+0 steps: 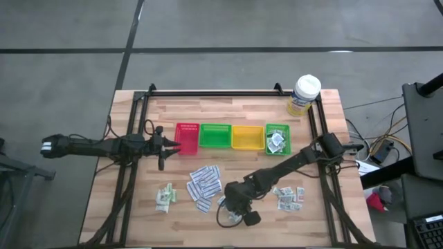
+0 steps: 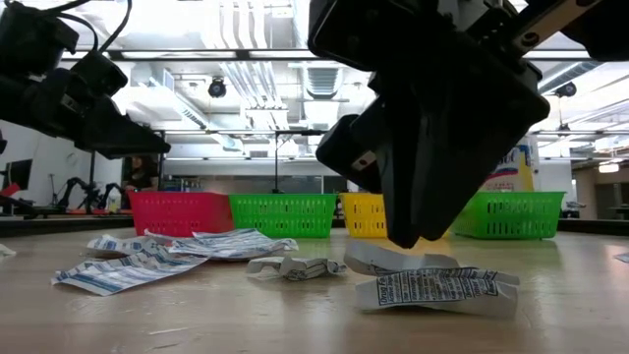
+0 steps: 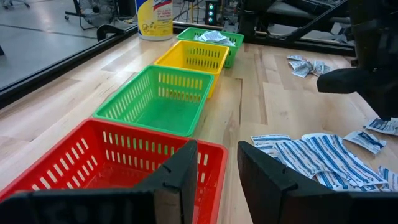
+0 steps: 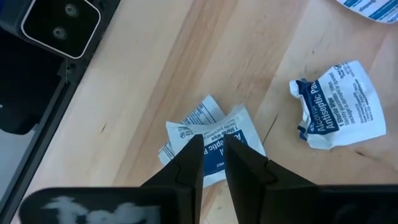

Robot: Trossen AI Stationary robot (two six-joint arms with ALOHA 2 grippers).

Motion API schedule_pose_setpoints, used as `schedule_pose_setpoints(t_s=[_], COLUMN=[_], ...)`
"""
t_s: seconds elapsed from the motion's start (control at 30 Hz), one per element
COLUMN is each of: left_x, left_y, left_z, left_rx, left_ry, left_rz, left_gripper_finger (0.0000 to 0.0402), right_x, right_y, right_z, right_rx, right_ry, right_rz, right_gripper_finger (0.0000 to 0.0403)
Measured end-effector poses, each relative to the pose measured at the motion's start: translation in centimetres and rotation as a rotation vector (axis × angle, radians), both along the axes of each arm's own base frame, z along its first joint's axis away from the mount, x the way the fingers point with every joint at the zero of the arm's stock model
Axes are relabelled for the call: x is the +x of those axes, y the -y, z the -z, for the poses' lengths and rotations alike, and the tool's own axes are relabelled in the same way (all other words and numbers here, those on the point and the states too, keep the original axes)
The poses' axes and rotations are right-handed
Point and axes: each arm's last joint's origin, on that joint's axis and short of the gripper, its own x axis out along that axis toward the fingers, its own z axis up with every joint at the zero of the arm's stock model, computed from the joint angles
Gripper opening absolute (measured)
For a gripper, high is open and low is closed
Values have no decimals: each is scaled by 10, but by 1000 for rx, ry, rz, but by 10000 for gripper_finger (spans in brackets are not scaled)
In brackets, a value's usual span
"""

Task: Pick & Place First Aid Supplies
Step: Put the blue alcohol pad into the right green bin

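My right gripper (image 4: 211, 140) points steeply down near the table's front middle (image 1: 230, 202). It is slightly open above a small blue-and-white antiseptic packet (image 4: 239, 134), which overlaps a second packet (image 4: 186, 127). A crumpled packet (image 4: 339, 106) lies beside them. Long striped strips (image 1: 204, 185), green-white sachets (image 1: 164, 197) and grey-white squares (image 1: 287, 197) lie loose on the wood. More packets sit in the right-hand green tray (image 1: 277, 138). My left gripper (image 3: 214, 168) waits open over the red tray's rim (image 3: 211, 152), holding nothing. My right gripper has its two fingertips slightly apart just above the blue-and-white packet (image 4: 214, 149). The fingers come from above, slanting down. The packet still rests on the table, partly on top of the other packet.
Four trays stand in a row at the back: red (image 1: 187, 137), green (image 1: 214, 135), yellow (image 1: 247, 137) and green. A white-lidded tub (image 1: 304, 93) stands at the far right corner. A small camera block (image 4: 59, 25) sits at the front edge close to my right gripper.
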Motion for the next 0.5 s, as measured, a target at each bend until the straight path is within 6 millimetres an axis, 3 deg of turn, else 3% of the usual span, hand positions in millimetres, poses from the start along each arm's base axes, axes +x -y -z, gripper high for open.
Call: schedule_pose_setpoints(t_s=[0.5], left_x=[0], left_y=[0], left_z=[0], left_rx=[-2], left_ry=[1], left_rz=[-1], left_gripper_finger=[113], right_x=[-3], right_y=[1], right_z=[5], right_rx=[12], right_ry=[-23], right_rz=[32], right_gripper_finger=[53])
